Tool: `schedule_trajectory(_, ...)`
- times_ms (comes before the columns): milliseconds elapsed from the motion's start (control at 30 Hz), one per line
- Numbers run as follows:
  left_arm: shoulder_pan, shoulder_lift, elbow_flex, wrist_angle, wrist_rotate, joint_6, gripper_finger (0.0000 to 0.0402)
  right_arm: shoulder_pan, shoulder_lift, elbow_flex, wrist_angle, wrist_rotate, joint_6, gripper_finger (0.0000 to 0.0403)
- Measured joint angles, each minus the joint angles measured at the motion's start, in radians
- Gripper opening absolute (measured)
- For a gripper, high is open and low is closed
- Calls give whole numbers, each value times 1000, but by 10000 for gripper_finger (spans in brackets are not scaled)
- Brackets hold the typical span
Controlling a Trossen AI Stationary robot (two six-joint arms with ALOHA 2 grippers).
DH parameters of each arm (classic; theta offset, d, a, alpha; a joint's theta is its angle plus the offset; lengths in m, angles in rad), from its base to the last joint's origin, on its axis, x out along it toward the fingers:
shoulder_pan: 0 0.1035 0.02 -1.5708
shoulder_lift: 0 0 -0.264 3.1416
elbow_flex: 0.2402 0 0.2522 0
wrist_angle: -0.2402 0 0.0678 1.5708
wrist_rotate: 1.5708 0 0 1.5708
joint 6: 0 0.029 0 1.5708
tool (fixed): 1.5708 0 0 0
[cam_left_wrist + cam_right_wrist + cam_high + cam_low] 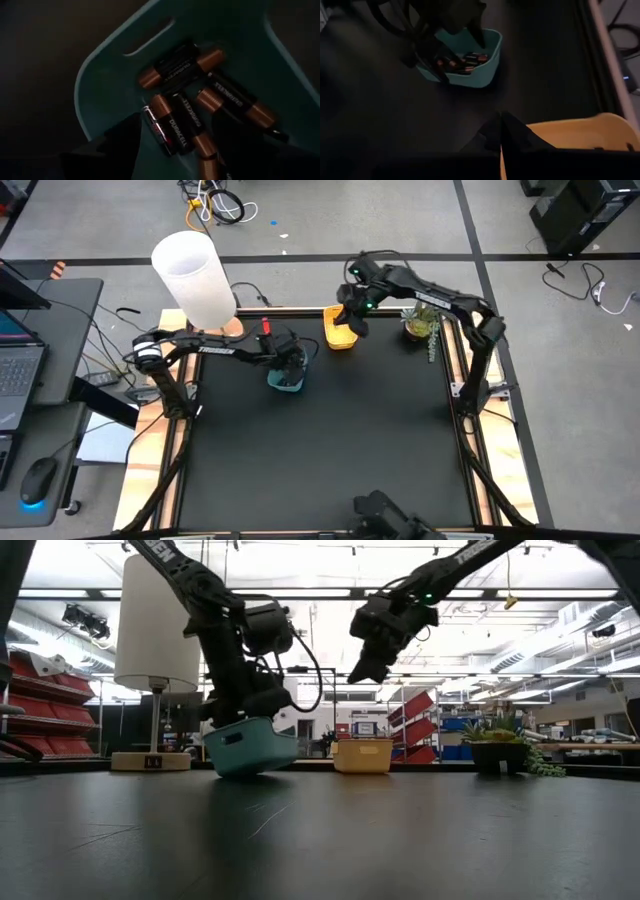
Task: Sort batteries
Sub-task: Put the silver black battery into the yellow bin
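Reaching into the tilted teal plastic bin (250,745), the left gripper (172,145) spreads its fingers over black copper-ended batteries (182,70); it should straddle one cell squarely. Right gripper (501,131), fingers pressed together, hangs above the yellow bin (575,132).

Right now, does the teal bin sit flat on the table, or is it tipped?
Tipped. In the low view the teal bin has one end raised off the table, with the left gripper at its rim.
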Motion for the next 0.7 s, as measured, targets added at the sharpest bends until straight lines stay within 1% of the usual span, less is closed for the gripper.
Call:
schedule_trajectory(133, -4, 43, 51, -40, 11, 17, 257, -25, -67, -97, 59, 5, 1, 0)
schedule_trajectory(300, -20, 124, 115, -106, 24, 35, 257, -56, -136, -179, 122, 6, 0, 0)
schedule_trajectory(400, -29, 172, 176, -192, -5, 35, 257, -69, -157, -213, 140, 6, -1, 0)
schedule_trajectory(533, -45, 212, 246, -290, -64, 31, 257, -82, -168, -222, 143, 7, -1, 0)
schedule_trajectory(600, -47, 223, 260, -285, -47, 69, 257, -86, -167, -223, 142, 7, -1, 0)
schedule_trajectory(667, -47, 241, 270, -248, 19, 138, 256, -87, -167, -223, 145, 7, -1, 0)
schedule_trajectory(700, -50, 243, 273, -239, 35, 164, 255, -87, -167, -223, 144, 7, -2, 0)
